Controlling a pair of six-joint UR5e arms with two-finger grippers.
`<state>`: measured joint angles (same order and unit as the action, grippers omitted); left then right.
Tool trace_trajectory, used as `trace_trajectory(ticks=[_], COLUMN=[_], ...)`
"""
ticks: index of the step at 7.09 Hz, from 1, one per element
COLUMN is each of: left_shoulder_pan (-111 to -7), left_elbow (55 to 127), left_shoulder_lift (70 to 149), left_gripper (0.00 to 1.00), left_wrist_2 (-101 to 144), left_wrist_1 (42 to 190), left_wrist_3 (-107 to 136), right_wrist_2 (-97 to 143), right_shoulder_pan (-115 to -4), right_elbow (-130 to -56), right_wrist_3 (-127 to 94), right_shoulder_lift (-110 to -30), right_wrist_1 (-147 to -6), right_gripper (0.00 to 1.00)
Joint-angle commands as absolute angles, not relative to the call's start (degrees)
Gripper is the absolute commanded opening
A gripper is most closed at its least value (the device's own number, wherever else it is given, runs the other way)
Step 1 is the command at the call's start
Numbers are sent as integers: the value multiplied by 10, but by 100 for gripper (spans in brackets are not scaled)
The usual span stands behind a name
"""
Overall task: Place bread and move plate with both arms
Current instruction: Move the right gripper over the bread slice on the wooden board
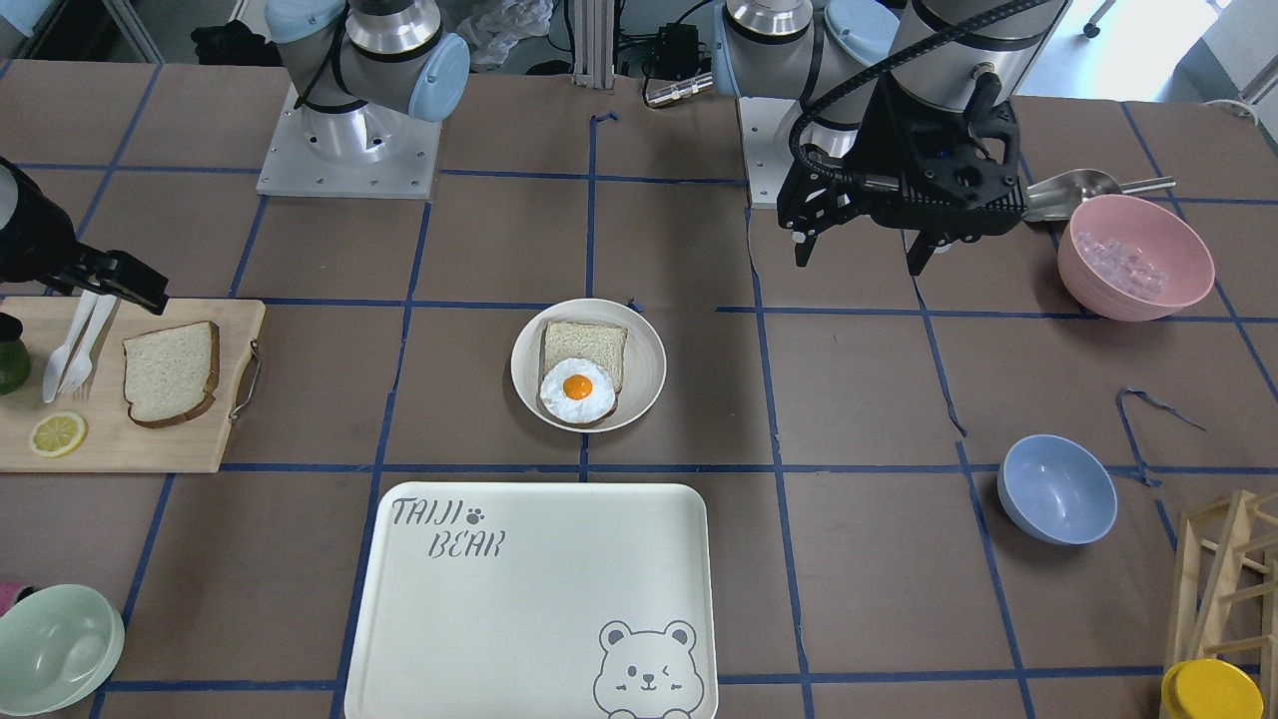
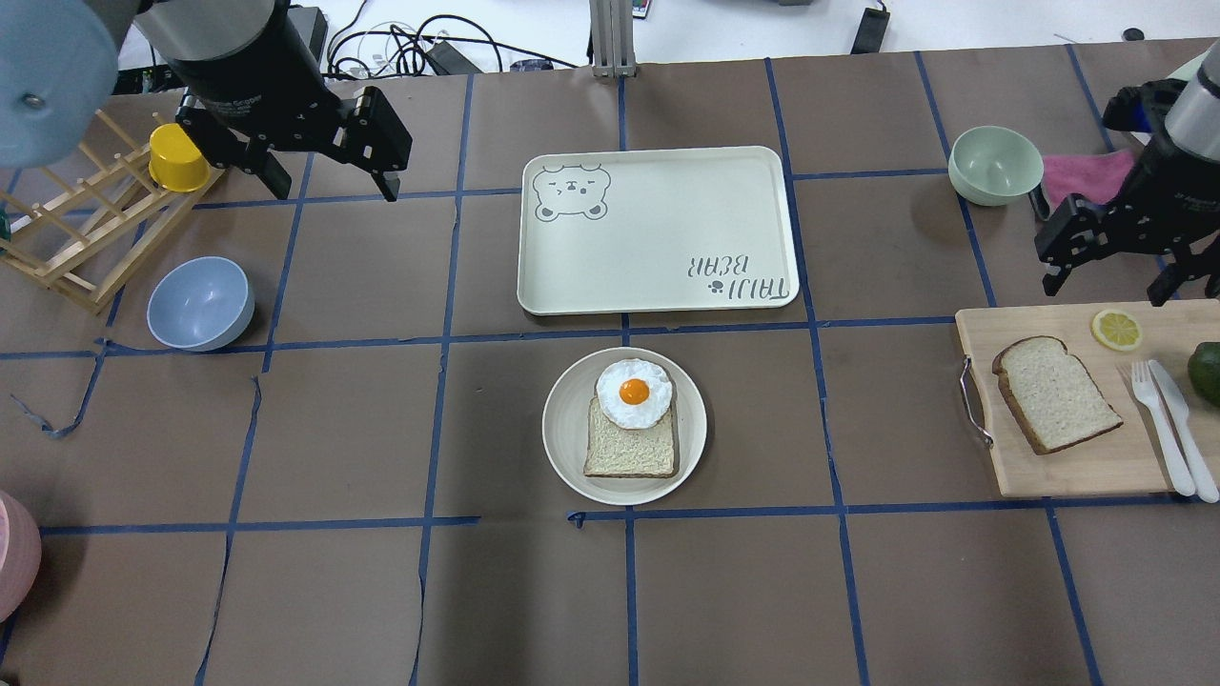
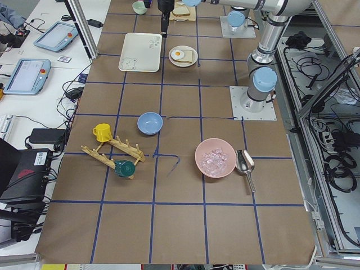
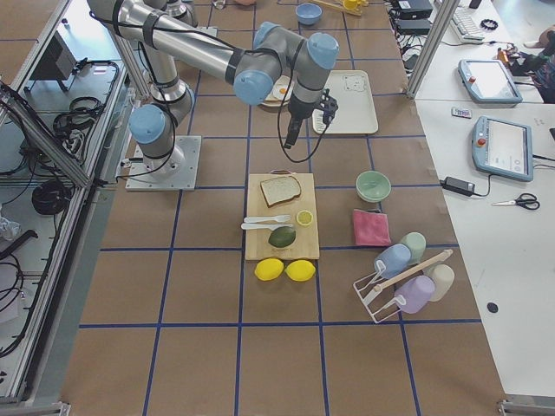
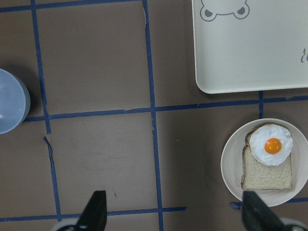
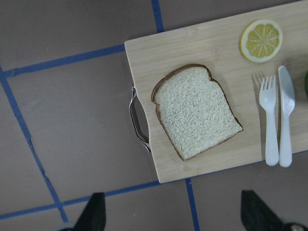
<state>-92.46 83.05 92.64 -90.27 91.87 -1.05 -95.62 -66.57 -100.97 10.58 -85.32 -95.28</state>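
Note:
The bread [image 2: 1056, 393], a dark-crusted slice, lies flat on the wooden cutting board [image 2: 1077, 472] at the right; it also shows in the right wrist view [image 6: 196, 111] and the front view [image 1: 172, 372]. The plate [image 2: 567, 429] sits mid-table and holds a paler slice [image 2: 631, 455] with a fried egg [image 2: 634, 392] on it. My right gripper [image 2: 1106, 291] hovers open and empty just beyond the board's far edge, above the bread's level. My left gripper [image 2: 334, 189] hangs open and empty at the far left, well away from the plate [image 5: 231, 168].
A bear-printed tray [image 2: 658, 257] lies just beyond the plate. On the board are a lemon slice [image 2: 1116, 329], a white fork and knife [image 2: 1168, 429] and an avocado. A blue bowl [image 2: 200, 303], a wooden rack [image 2: 76, 238] and a yellow cup [image 2: 178, 157] stand left; a green bowl [image 2: 996, 164] stands far right.

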Motion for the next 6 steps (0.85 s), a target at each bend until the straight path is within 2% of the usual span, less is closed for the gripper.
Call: trace_trajectory(ticks=[1, 5, 6], left_shoulder_pan=[-925, -925, -925], left_elbow=[831, 831, 831], left_shoulder_lift=[926, 926, 926], left_gripper=[100, 100, 100], left_wrist_2=[-903, -903, -903], left_wrist_1=[918, 918, 918], left_wrist_3=[-11, -11, -11], right_wrist_2=[-961, -962, -957], right_shoulder_pan=[-662, -662, -662], right_elbow=[-1080, -1087, -1087], right_wrist_3=[105, 100, 81], right_shoulder_lift=[-823, -745, -738], right_wrist_1=[-1073, -1133, -1136], right_gripper=[100, 100, 91])
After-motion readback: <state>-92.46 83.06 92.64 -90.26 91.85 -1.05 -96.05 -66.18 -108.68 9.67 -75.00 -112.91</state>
